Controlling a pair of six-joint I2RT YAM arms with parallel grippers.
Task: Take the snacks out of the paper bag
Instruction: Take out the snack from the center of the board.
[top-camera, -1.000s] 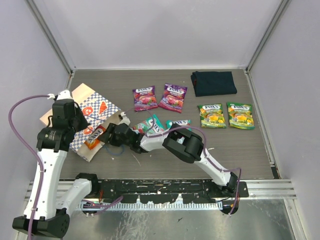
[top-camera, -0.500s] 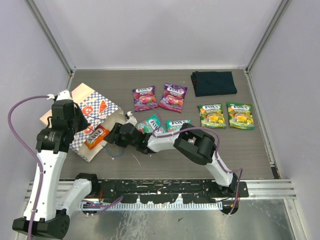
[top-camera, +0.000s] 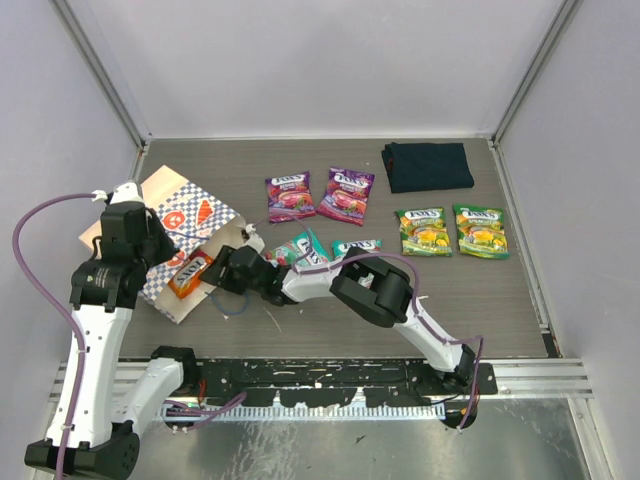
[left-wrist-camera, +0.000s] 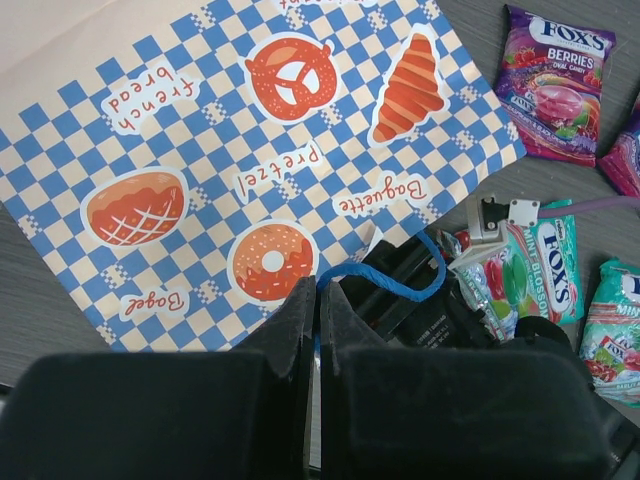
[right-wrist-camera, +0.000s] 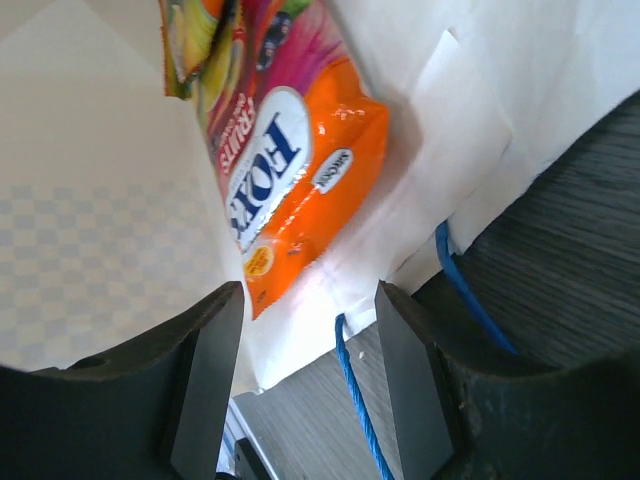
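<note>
The paper bag (top-camera: 178, 215) lies on its side at the left, mouth facing right. My left gripper (top-camera: 170, 250) is shut on the bag's blue cord handle (left-wrist-camera: 395, 280); in the left wrist view its fingertips (left-wrist-camera: 300, 305) are pressed together. An orange snack packet (top-camera: 190, 272) lies inside the mouth. My right gripper (top-camera: 224, 272) stands open at the mouth, and in its wrist view the orange packet (right-wrist-camera: 290, 170) lies just beyond the fingers, untouched. Two teal snacks (top-camera: 303, 247), two purple (top-camera: 289, 196) and two green (top-camera: 424, 231) lie on the table.
A dark navy folded cloth (top-camera: 427, 166) lies at the back right. The right arm stretches across the teal packets. Blue cord (right-wrist-camera: 355, 400) trails on the table under the right gripper. Frame posts stand at the table's back corners.
The right gripper drew back a little from the bag mouth, then edged towards it again. The orange packet shifted slightly. The left gripper kept its hold.
</note>
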